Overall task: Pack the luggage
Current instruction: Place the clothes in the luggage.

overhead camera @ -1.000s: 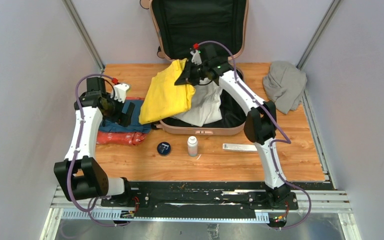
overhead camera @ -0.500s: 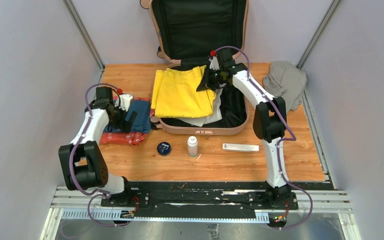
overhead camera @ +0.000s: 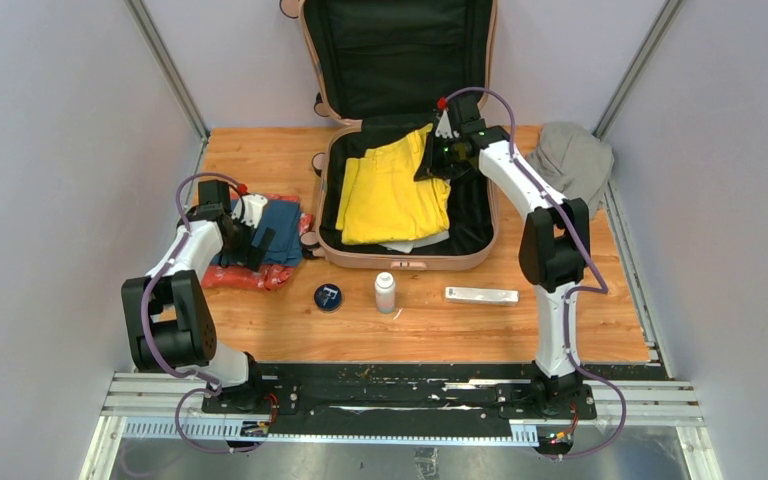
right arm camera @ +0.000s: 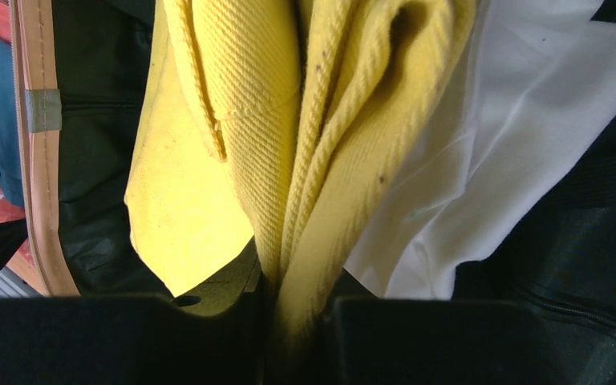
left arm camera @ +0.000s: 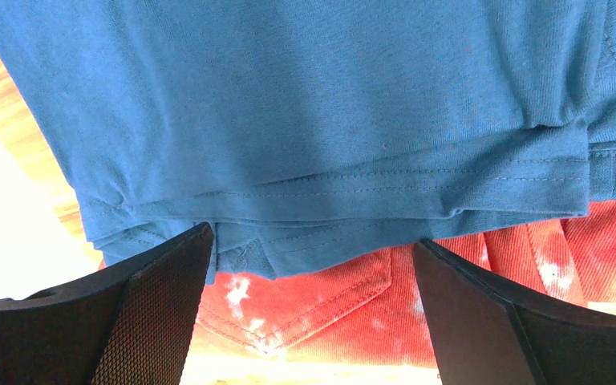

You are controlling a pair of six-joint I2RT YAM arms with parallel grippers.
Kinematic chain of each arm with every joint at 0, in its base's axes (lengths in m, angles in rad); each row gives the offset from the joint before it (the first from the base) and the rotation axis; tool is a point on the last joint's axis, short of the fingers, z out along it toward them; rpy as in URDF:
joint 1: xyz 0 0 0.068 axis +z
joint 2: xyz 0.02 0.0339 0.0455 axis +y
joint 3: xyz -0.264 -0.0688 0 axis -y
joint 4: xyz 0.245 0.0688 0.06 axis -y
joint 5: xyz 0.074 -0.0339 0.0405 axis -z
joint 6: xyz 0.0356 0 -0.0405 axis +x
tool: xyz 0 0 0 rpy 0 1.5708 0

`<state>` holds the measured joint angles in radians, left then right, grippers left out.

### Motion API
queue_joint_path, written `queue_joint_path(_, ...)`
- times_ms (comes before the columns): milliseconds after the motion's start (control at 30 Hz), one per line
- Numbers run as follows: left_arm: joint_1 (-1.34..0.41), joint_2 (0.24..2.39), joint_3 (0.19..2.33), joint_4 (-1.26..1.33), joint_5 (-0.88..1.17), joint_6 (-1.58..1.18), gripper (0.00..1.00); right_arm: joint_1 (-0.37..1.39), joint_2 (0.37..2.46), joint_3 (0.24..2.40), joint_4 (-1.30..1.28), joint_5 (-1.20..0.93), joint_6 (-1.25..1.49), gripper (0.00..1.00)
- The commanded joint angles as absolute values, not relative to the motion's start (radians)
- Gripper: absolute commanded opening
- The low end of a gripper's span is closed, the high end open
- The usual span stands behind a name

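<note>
Status: placement step, one garment going into the case. Luggage (overhead camera: 410, 262) lies open at top centre of the overhead frame, lid standing up at the back. Right gripper (overhead camera: 428, 162) is inside the tray near its upper right corner, jaws narrow and pinching a fold of the yellow garment (overhead camera: 390, 195); the wrist view shows the cloth clamped between the fingers. The yellow piece lies over the white garment (overhead camera: 412, 243), inside the rim.

Left gripper (overhead camera: 256, 240) sits at frame left, jaws wide, holding nothing, poised over the edge of the blue shirt (left arm camera: 329, 104) stacked on the red denim (left arm camera: 321, 297).

Next, as I read it: you let go of the yellow and lift clear without dragging it. Then you close the left claw on the blue folds. Likely risk: you catch only the top layer and the stack unfolds.

Bottle (overhead camera: 385, 292), round tin (overhead camera: 328, 297) and grey cloth (overhead camera: 570, 165) are all outside the case.
</note>
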<state>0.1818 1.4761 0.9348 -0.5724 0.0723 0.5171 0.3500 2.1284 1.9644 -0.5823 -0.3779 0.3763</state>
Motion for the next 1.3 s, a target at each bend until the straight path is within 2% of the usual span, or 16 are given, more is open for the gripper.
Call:
queue_joint_path(0,0.179,1.480,0.921,-0.549,0.070,0.521,1.00,0.331,2.102,1.977,-0.524,-0.347,0.358,0.00)
queue_joint_path(267,0.179,1.458,0.915,-0.561,0.067,0.532,1.00,0.306,2.145,1.914,-0.525,-0.252,0.350,0.01)
queue_joint_path(300,0.179,1.453,0.918,-0.567,0.069,0.533,1.00,0.293,2.145,1.904,-0.527,-0.250,0.359,0.11)
queue_joint_path(333,0.179,1.445,0.920,-0.573,0.073,0.535,1.00,0.277,2.142,1.899,-0.533,-0.249,0.370,0.27)
queue_joint_path(367,0.179,1.440,0.926,-0.581,0.077,0.537,1.00,0.260,2.138,1.898,-0.538,-0.255,0.381,0.48)
queue_joint_path(400,0.179,1.433,0.933,-0.591,0.081,0.537,1.00,0.244,2.132,1.898,-0.544,-0.260,0.388,0.61)
queue_joint_path(467,0.179,1.421,0.955,-0.618,0.096,0.537,1.00,0.222,2.114,1.926,-0.573,-0.248,0.385,0.72)
queue_joint_path(600,0.179,1.393,1.024,-0.675,0.125,0.532,1.00,0.204,2.085,2.029,-0.676,-0.141,0.345,0.79)
queue_joint_path(667,0.179,1.377,1.058,-0.703,0.145,0.523,1.00,0.196,2.065,2.049,-0.700,-0.116,0.338,0.71)
queue_joint_path(733,0.177,1.365,1.082,-0.721,0.175,0.506,1.00,0.195,2.044,2.027,-0.674,-0.156,0.352,0.39)
queue_joint_path(767,0.171,1.364,1.091,-0.727,0.186,0.497,1.00,0.196,2.040,2.009,-0.654,-0.205,0.374,0.27)
queue_joint_path(867,0.128,1.367,1.094,-0.731,0.182,0.481,1.00,0.200,2.076,1.967,-0.578,-0.422,0.429,0.09)
queue_joint_path(967,0.087,1.399,1.088,-0.727,0.167,0.462,1.00,0.214,2.179,1.980,-0.585,-0.501,0.456,0.00)
queue_joint_path(1267,0.061,1.509,1.095,-0.706,0.152,0.425,1.00,0.216,2.336,1.924,-0.607,-0.355,0.479,0.00)
